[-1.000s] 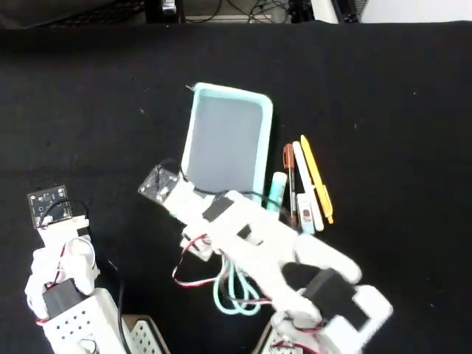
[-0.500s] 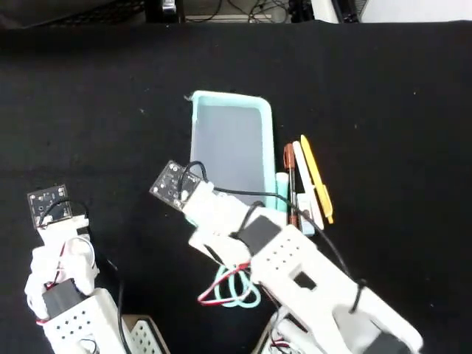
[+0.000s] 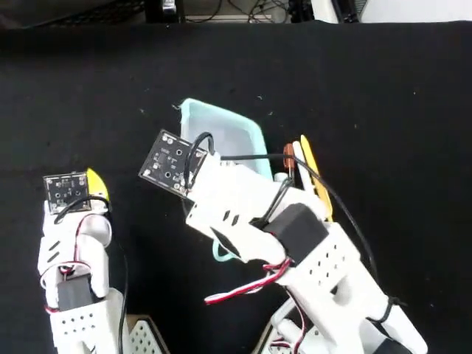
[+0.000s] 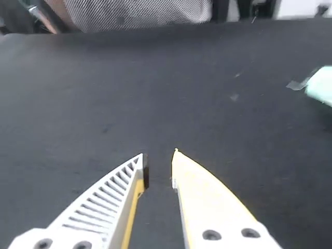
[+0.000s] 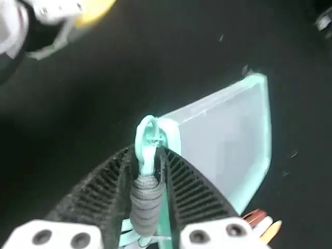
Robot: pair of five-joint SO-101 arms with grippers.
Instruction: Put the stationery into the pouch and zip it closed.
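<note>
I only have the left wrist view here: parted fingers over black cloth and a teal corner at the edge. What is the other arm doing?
Observer: The right gripper is shut on the teal loop at one end of the pouch.
Operator: Anything stowed yet?
Observer: The pens lie on the table beside the pouch.
Operator: And my arm?
Observer: From above, the left gripper sits apart from the pouch, on the side away from the pens.

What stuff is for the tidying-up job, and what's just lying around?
For the job:
pouch, its loop pinched by the right gripper
pens beside the pouch
left gripper, empty

Just lying about:
cables behind the table
</note>
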